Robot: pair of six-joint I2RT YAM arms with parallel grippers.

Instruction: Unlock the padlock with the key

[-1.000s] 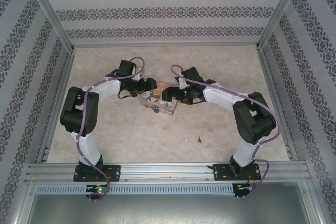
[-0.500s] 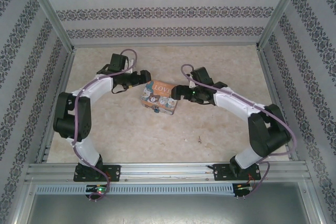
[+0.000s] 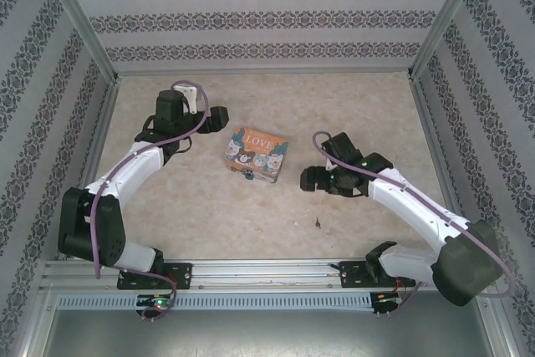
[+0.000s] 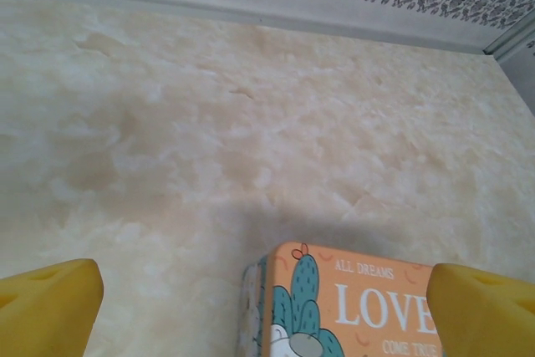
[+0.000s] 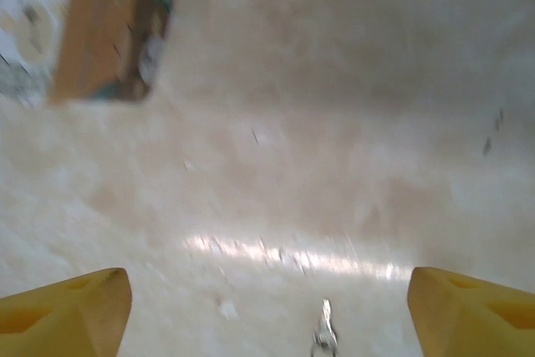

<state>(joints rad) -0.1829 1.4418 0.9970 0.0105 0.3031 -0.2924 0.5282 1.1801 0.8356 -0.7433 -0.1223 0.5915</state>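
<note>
Both arms have backed off the tin [image 3: 256, 155] since a second ago. Then the two grippers were crowded over it; now each stands clear, with bare counter [image 3: 209, 206] between.

Nearest me in the top view, a small dark thing [image 3: 318, 223] lies alone on the counter at 5 o'clock from the tin. It is too small for me to say what it is.

Just past it, the right gripper [image 3: 308, 180] sits at 4 o'clock from the tin. On its wrist camera the right gripper [image 5: 267, 311] is released, its yellow fingertips [image 5: 63, 311] spread wide with nothing between them. That picture is blurred. I make out a silvery speck [image 5: 324, 336] at 6 o'clock and a corner of the tin at 11 o'clock.

The padlock [image 3: 249, 177] is a tiny blob against the tin's near edge, at its 6 o'clock side. I cannot tell how its shackle stands.

Farther on, the left gripper [image 3: 216, 117] hangs at 10 o'clock from the tin. Its wrist camera shows the left gripper [image 4: 267, 311] released too, empty, with the tin's orange "LOVE" lid low between the fingertips.

Beyond is the patterned back wall [image 3: 267, 18].
</note>
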